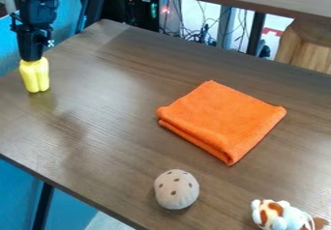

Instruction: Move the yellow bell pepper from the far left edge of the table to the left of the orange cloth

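Brown wood-grain table (97, 132) set at a slant, cables (205, 35) and dark equipment (142, 9) behind its far edge. Orange cloth (223, 122) right of centre, lying flat, folded into a thick square-ish pad, layered folds facing the near left, one corner toward the near side. Spotted beige ball (176, 190) on the near side of the cloth, apart from it. Plush toy (278, 215), white with orange-brown patches, at lower right, partly cut off by the view border.

Gripper (38, 90) at upper left, well apart from the cloth, pointing down with dark fingers holding a yellow bell pepper.

Progress, as judged: pepper grasped, cloth untouched by the gripper. Setting the pepper down is left. Cloth is already neatly folded; whether that counts as done can't be told.

Edges: cloth sits well inside the tabletop. Ball is nearer the front left edge and looks likely to roll if bumped. Gripper is over the left part of the table. Wide room for moving between gripper and cloth; tighter on the near side, where the ball and plush toy lie.
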Controlling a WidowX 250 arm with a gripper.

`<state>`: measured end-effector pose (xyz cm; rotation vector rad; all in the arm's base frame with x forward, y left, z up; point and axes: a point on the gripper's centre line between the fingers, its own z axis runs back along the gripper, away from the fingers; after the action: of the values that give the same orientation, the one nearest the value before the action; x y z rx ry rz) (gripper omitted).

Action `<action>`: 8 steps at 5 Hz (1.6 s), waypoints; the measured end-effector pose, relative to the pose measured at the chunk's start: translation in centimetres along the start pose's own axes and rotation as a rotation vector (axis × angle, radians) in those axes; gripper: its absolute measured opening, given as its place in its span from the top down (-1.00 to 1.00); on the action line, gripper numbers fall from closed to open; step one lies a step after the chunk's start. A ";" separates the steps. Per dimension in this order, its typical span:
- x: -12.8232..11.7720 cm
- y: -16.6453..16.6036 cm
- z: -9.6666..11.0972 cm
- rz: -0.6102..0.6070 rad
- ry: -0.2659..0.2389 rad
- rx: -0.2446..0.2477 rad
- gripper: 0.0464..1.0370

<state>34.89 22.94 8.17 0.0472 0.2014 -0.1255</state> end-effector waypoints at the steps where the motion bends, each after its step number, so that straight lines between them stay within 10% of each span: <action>1: -1.8 -1.9 -0.2 0.000 0.001 -0.020 0.86; 3: -6.3 -9.0 0.6 -0.083 -0.060 -0.047 0.86; 8: -4.4 -17.4 -1.6 -0.280 0.031 -0.024 0.79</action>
<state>28.10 6.32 6.89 -0.0030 0.2396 -0.4013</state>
